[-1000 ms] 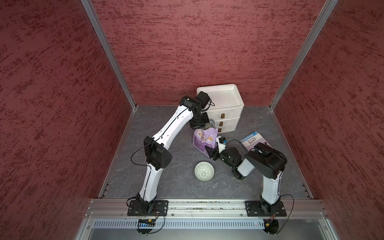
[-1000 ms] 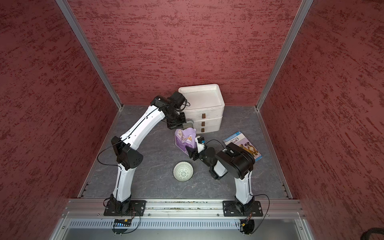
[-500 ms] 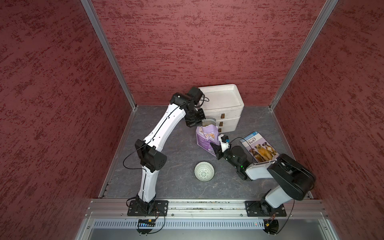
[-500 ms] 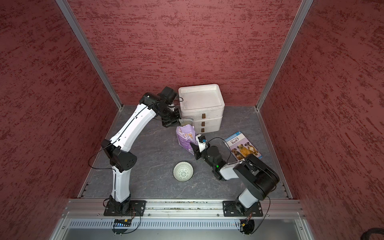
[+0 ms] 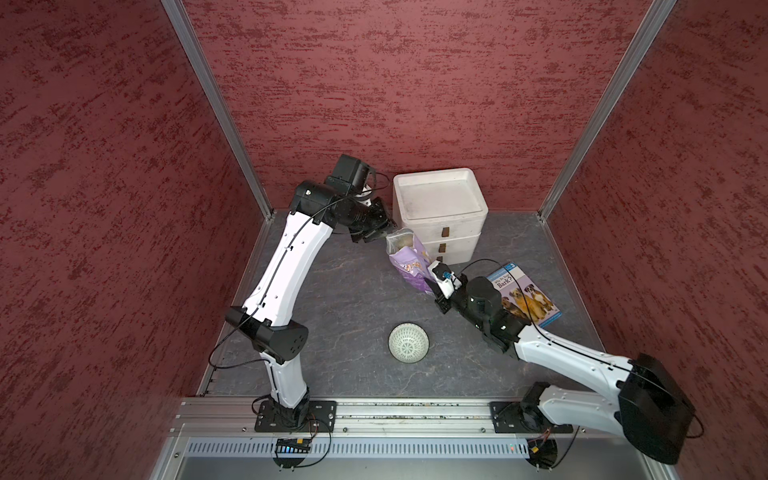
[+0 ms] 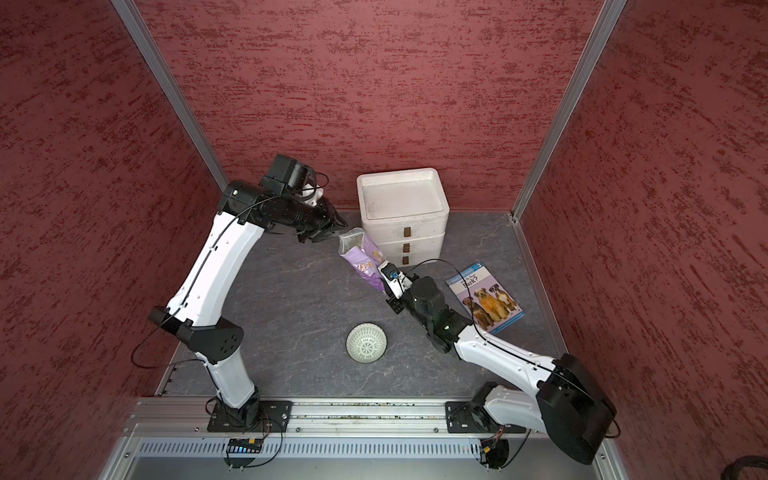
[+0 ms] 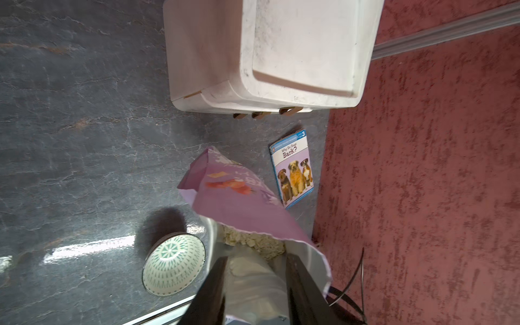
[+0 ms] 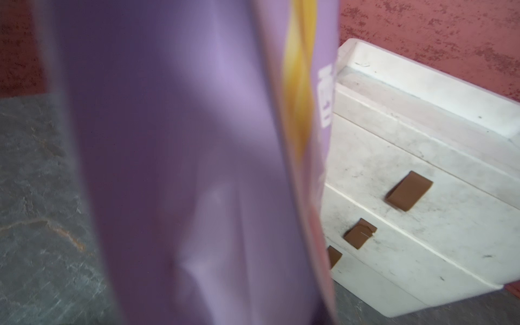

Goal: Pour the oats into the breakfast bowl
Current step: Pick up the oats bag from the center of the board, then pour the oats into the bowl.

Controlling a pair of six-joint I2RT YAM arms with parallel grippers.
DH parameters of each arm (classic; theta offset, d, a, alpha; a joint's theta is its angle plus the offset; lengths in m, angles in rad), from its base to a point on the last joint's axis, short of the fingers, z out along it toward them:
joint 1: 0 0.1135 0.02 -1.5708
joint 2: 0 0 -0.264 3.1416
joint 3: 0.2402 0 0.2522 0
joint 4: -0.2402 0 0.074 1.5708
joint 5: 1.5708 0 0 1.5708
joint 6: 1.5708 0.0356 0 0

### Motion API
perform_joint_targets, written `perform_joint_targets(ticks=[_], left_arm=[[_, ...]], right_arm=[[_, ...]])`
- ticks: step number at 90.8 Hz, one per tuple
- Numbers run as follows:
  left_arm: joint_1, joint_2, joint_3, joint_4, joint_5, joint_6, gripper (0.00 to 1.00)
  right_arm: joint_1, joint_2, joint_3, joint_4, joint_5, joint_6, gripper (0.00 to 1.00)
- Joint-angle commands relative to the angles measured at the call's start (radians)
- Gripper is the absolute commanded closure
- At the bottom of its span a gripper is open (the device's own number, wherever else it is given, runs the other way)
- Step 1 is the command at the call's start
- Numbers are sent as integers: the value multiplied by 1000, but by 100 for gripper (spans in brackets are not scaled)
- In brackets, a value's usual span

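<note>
Far left: left hand point(image 5: 376, 235), high up toward the back, fingers point(image 7: 213, 284) spread apart, nothing pinched between them. Just beside the open top of the oat pouch point(image 5: 409, 259), maybe brushing its rim; too close to tell.

Next along: the oat pouch itself, purple, standing tall with its long side up and down, leaning a little, mouth up. Oats point(image 7: 253, 242) down inside, pale and crumbly, easy to spot through the open top in the left wrist view. None in the bowl yet.

Toward the front rail from the pouch: breakfast bowl point(image 5: 408, 343), right way up on the gray surface point(image 5: 340, 299), empty, well apart from the pouch, nothing in between.

Right of the pouch: right hand point(image 5: 432, 282), low on the pouch's side, pinching the bag by the look of both top views. No sight of its tips in the right wrist view, only purple. Probably the one hand holding the pouch up, and the nearer hand to the bowl.

Behind the pouch: white foam drawer box point(image 5: 440, 199). Far right: dog book point(image 5: 523, 297), flat, out of the way.

Likely next: pouch forward over the bowl, then mouth tipped down. Soft bag, held low; risk of a floppy top and an early spill.
</note>
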Motion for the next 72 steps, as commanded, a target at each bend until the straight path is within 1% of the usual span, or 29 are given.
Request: perform_joint_targets(ticks=[1, 12, 22, 29, 35, 47, 57, 72], left_arm=[[11, -82, -43, 76, 43, -1, 51], [20, -198, -181, 163, 47, -14, 45], [53, -330, -378, 276, 36, -37, 42], [89, -421, -524, 356, 30, -61, 41], [111, -478, -622, 396, 27, -75, 41], [131, -535, -730, 390, 7, -76, 42], [133, -582, -817, 414, -17, -89, 42], [127, -627, -935, 472, -12, -130, 42]], right_arm=[[22, -102, 108, -50, 76, -85, 100], [62, -148, 182, -200, 118, -144, 100], [91, -189, 252, -335, 153, -188, 100], [107, -211, 292, -434, 163, -215, 100], [118, -226, 323, -518, 168, -232, 100], [134, -256, 353, -671, 184, -263, 100], [151, -274, 395, -790, 189, -263, 100], [158, -316, 400, -936, 209, -332, 100]])
